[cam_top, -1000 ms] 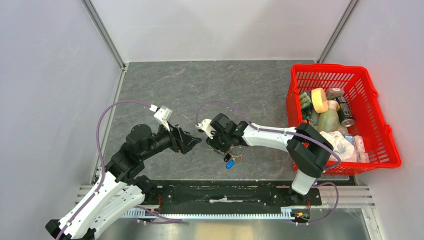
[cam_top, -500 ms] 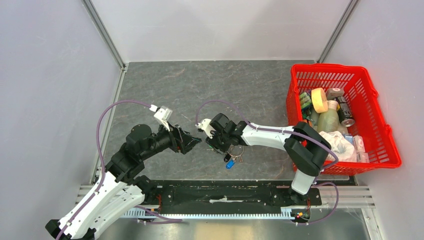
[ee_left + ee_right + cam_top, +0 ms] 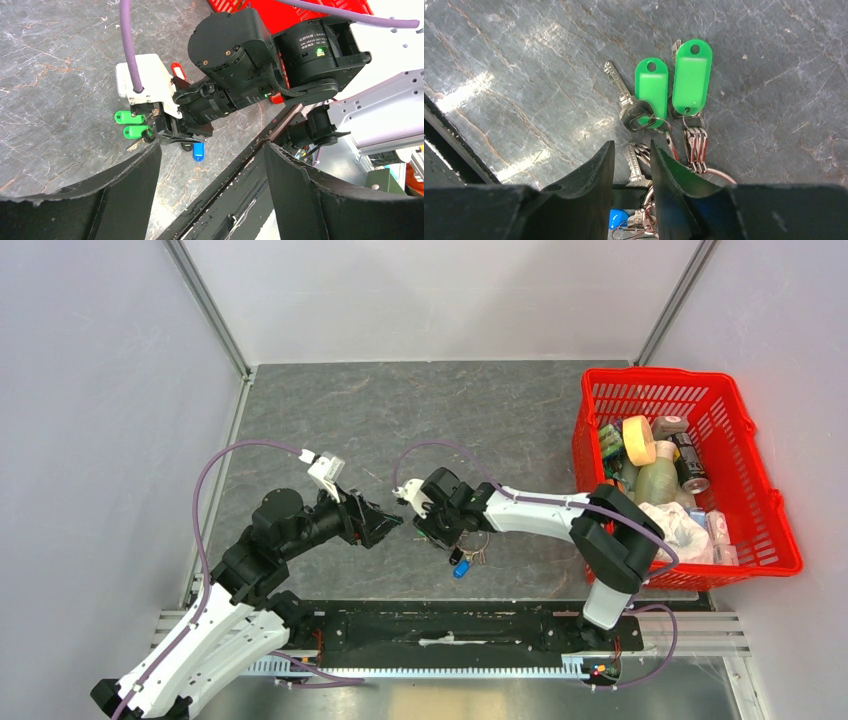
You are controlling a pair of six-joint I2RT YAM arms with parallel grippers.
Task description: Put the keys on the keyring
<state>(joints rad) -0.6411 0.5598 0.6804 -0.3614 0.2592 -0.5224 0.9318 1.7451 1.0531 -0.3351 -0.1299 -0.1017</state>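
Observation:
The keys lie in a bunch on the grey table under my right gripper. In the right wrist view, two green keys lie just past my right gripper. A bare silver key sits between the narrow jaws. A blue key and metal loops fill the gap further in. The keyring curves out beside the right finger, and small loops hang on it. The left wrist view shows the green keys, the blue key and a red key. My left gripper is open, empty and close left of the bunch.
A red basket full of bottles, tape and packets stands at the right edge of the table. The black base rail runs along the near edge, just in front of the keys. Grey walls close in the left, right and far sides.
My right gripper has closed a little over the bunch and the blue key has shifted slightly. My left arm has not moved.

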